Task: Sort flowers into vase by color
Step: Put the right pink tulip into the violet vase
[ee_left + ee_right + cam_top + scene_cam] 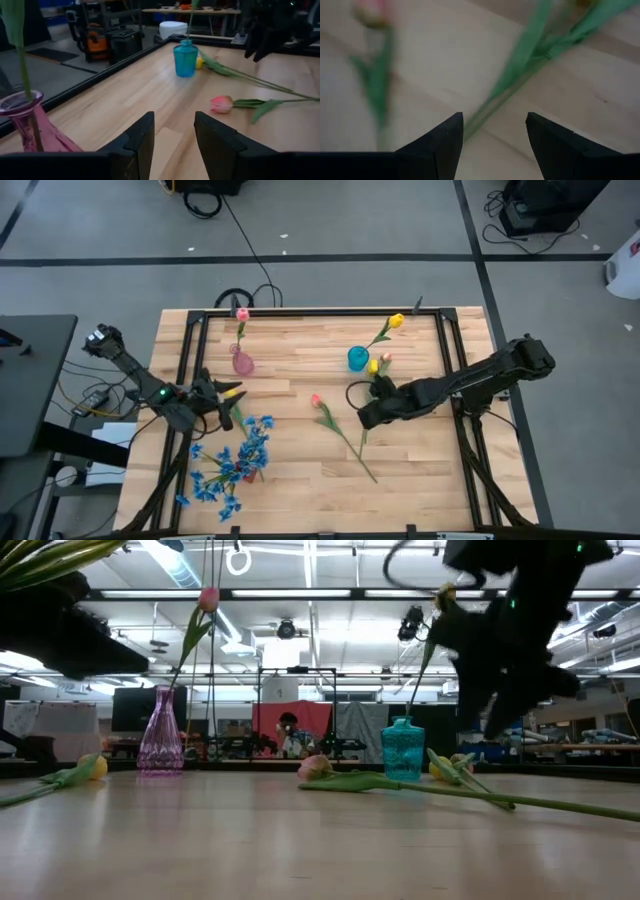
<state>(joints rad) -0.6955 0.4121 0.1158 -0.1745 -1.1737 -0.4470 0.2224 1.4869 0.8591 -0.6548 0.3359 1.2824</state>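
**Kid:** Looking down from the top, where are the flowers?

**Helper:** One pink tulip (241, 313) stands in the pink vase (243, 363), upper left on the tabletop (300, 470). One yellow tulip (396, 321) stands in the blue vase (358, 359), upper middle. The blue flowers (232, 465) stand in a red vase at the lower left. Another pink tulip (316, 401) lies flat in the middle, and a yellow tulip (374, 365) lies just beside the blue vase.

**Kid:** Which arm is closer to the flat ones?

**Helper:** The right end effector (368, 417). It hangs right of the middle with its fingers apart, holding nothing. In its own wrist view, a green stem (517, 65) runs slanted away from between the fingers.

**Kid:** So what matters next?

**Helper:** I think the stem's long line does. It lies straight ahead of those fingers, so they would need to close across it.

**Kid:** And the other arm?

**Helper:** The left end effector (222, 402) waits at the left, near the blue flowers, open too.
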